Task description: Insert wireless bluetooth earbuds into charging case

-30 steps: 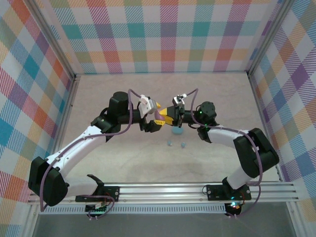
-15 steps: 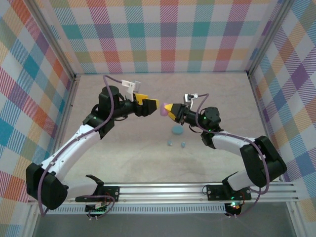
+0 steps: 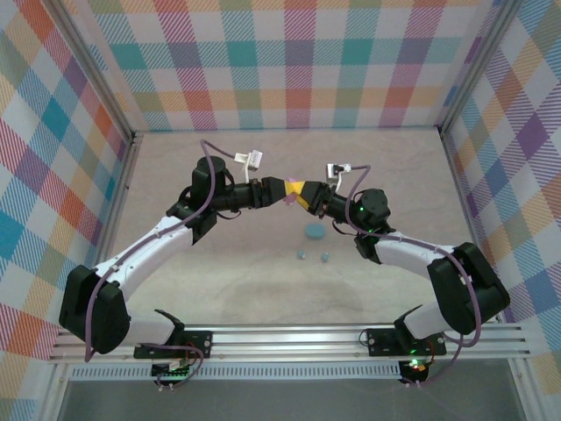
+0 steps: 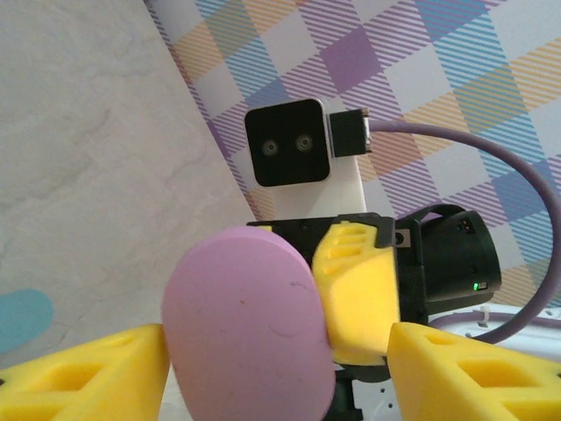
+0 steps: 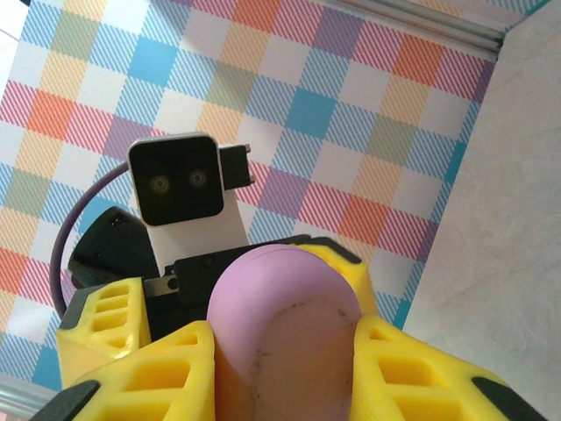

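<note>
One pink oval case (image 3: 289,191) hung mid-air, pinched by right gripper (image 3: 296,193). Left gripper (image 3: 279,190) jaws spread around it. One light-blue oval case (image 3: 313,231) and two tiny light-blue earbuds (image 3: 301,255) (image 3: 324,257) lay on beige table (image 3: 219,281).

Plaid walls (image 3: 298,61), beige tabletop (image 3: 394,162), metal rail (image 3: 289,337)

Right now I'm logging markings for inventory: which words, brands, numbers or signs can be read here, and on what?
None readable.
The pink case, gripped by the right fingers, is plain but for scuffs.
The wrist cameras show lenses, no lettering.
The blue case and earbuds on the table are too small to tell.
</note>
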Robot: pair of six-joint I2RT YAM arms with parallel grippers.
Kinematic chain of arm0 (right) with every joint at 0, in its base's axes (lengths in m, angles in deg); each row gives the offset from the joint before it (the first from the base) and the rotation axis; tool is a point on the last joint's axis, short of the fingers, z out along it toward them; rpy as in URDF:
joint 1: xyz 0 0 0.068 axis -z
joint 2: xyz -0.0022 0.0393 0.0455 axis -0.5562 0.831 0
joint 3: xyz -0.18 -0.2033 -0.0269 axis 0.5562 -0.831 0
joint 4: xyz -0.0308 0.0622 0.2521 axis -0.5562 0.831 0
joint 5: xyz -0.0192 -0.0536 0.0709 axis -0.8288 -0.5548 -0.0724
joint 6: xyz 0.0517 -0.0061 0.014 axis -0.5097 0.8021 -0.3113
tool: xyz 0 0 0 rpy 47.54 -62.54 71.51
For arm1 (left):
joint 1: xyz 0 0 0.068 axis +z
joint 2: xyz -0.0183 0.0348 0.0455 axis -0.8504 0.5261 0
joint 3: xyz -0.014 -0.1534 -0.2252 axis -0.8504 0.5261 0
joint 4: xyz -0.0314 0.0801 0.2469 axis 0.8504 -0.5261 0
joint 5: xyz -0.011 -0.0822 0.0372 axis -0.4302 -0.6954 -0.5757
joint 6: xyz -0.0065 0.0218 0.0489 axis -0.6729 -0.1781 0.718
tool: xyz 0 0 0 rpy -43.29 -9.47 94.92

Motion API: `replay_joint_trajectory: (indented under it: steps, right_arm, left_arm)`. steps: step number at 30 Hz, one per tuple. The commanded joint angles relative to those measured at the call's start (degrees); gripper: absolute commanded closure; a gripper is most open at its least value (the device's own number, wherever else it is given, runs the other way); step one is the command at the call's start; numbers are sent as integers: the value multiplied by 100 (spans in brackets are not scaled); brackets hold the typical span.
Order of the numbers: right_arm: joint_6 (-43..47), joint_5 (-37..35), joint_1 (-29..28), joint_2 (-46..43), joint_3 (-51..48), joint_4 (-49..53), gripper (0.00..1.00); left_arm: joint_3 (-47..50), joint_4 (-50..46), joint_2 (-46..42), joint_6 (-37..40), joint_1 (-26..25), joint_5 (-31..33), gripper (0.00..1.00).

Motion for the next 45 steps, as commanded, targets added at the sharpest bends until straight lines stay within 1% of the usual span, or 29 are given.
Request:
replay_joint_trajectory:
  steps: [1,3,6,10,14,15,17,20,21,23,25,27,29,30,31,32,33,35,36,38,41,45]
  right_arm:
    - [177,-171,-30,-202,117,185,84]
    - [208,-212,-30,-279,142,476,84]
    - [248,-340,-30,-389,69,593,84]
    - [249,-295,-30,-445,85,765,84]
    - [255,-295,-30,-476,89,806,83]
    - [250,-303,-30,-474,84,820,83]
    - [248,-320,-30,-469,87,823,83]
    - [248,-330,-35,-467,98,842,83]
    - [240,-330,-30,-463,103,838,83]
    - [222,-279,-30,-445,117,824,82]
    - [250,-177,-37,-445,121,857,82]
    - [305,-109,-32,-478,43,924,81]
    - [312,-101,-30,-530,-93,943,79]
    - [303,-104,-30,-558,-172,924,76]
    - [300,-93,-26,-589,-213,892,71]
    - [285,-85,-30,-620,-248,877,62]
    - [286,-71,-28,-657,-257,877,57]
    - [341,-8,-17,-745,-219,926,49]
    - [360,47,-2,-768,-181,961,48]
    - [405,280,67,-792,-66,1034,48]
    - [392,634,185,-741,26,966,52]
    - [223,755,251,-629,-74,403,57]
  left_arm:
    - [91,300,-18,-157,-56,-151,35]
    - [103,289,-16,-129,-57,-155,38]
    - [146,236,-13,-54,-56,-108,43]
    - [163,305,89,-101,-64,-177,49]
    - [105,363,210,-128,-81,-260,49]
    - [78,355,247,-136,-98,-298,49]
    - [42,363,297,-148,-133,-351,44]
    - [22,354,344,-140,-162,-361,45]
    - [22,363,347,-146,-162,-366,47]
    - [22,380,346,-138,-162,-345,55]
    - [7,381,309,-110,-153,-293,68]
    - [13,402,282,-108,-136,-244,79]
    - [16,432,264,-123,-110,-223,83]
    - [24,442,255,-130,-100,-230,85]
    - [25,451,255,-105,-92,-251,88]
    - [24,443,259,-87,-91,-287,89]
    - [24,442,259,-58,-83,-316,90]
    - [-6,374,255,52,-67,-443,91]
    - [-43,288,255,151,-56,-520,91]
    - [-178,-37,249,438,-39,-700,91]
    - [-309,-232,263,633,29,-987,93]
    - [-459,-318,312,702,76,-1326,93]
